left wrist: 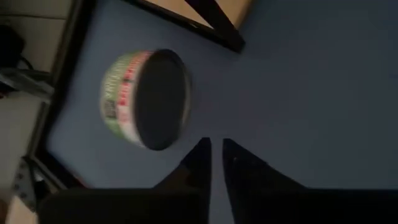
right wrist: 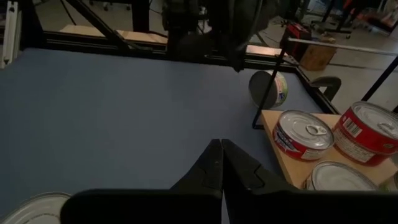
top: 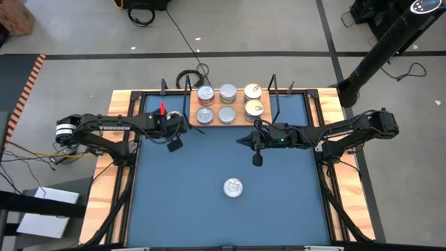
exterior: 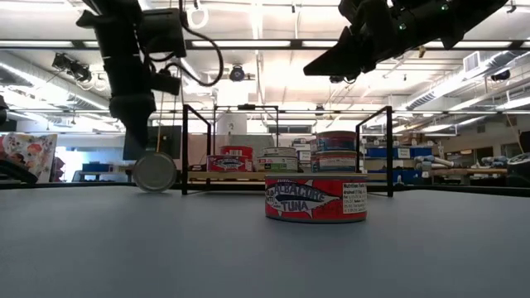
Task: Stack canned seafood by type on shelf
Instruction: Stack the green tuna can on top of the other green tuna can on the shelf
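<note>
- While the tins sit as they do in the high view, six tops show on the shelf [top: 230, 123], some of them on stacks, at the desk's [top: 209, 209] far edge: red-sided ones at its left end, silver in the middle, gold-topped tins [top: 254, 91] at its right. One silver-topped tin [top: 233, 187] lies alone mid-desk. The left pincer [top: 175, 144] hovers just off the shelf's left end; the right pincer [top: 257, 159] hangs near the shelf's right end. A swing toward the shelf could knock its black wire uprights or shove the stacks.
- At desk height, the lone tin reads as a red tuna tin [exterior: 315, 198] lying flat. Another tin stands on its edge [exterior: 155, 172] right under the left arm, near the shelf's left upright. On edge it can roll off across the desk.
- From the left wrist, the left pincer [left wrist: 216, 152] has its fingers a narrow gap apart, holding nothing. The green-labelled tin [left wrist: 146, 98] stands on edge just beyond the tips. Any nudge from those tips would likely start it rolling, and its curved side offers a poor grip.
- From the right wrist, the right pincer [right wrist: 221, 151] is pressed together and empty. The on-edge tin [right wrist: 268, 88] stands by the upright, and red-sided tins [right wrist: 304, 135] lie on the shelf board. A reach for the mid-desk tin with fingers together would only push it.
</note>
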`<state>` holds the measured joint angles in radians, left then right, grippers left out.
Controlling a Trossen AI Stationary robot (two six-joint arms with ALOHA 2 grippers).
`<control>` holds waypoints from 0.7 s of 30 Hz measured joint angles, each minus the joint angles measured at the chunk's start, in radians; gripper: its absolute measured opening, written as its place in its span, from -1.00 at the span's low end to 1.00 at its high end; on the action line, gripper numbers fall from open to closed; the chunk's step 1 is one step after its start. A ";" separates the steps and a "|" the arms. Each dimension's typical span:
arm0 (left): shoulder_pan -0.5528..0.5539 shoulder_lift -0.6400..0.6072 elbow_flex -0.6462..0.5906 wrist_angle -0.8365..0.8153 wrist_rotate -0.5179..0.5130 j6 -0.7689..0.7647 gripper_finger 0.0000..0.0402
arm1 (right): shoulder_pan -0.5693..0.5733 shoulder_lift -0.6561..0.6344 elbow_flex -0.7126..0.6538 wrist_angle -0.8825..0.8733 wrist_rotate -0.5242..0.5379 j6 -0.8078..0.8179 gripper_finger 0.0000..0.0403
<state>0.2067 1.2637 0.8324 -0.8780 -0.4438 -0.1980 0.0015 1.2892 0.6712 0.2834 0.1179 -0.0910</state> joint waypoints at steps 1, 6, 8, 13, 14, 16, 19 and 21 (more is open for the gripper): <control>0.007 -0.006 0.006 -0.005 -0.005 0.014 -0.74 | 0.002 0.000 0.000 -0.001 -0.002 0.010 -0.96; 0.056 -0.023 0.031 -0.017 -0.020 0.066 -0.38 | 0.023 0.000 0.000 -0.007 -0.008 0.035 -0.96; 0.083 -0.023 0.033 -0.005 -0.012 0.094 -0.21 | 0.036 0.000 0.000 -0.008 -0.008 0.036 -0.96; 0.190 -0.021 0.033 0.004 0.060 0.168 0.12 | 0.064 0.000 0.000 -0.008 -0.008 0.043 -0.96; 0.212 -0.021 0.033 0.010 0.075 0.176 0.17 | 0.068 0.000 0.000 -0.008 -0.008 0.043 -0.96; 0.251 -0.021 0.033 0.033 0.120 0.208 0.22 | 0.073 0.000 0.000 -0.008 -0.008 0.044 -0.96; 0.310 -0.021 0.032 0.069 0.221 0.249 0.24 | 0.078 0.000 0.000 -0.009 -0.008 0.045 -0.96; 0.347 -0.019 0.032 0.090 0.258 0.275 0.24 | 0.080 0.000 0.000 -0.009 -0.008 0.046 -0.96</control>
<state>0.5536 1.2450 0.8646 -0.7879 -0.1856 0.0770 0.0811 1.2892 0.6712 0.2749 0.1101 -0.0452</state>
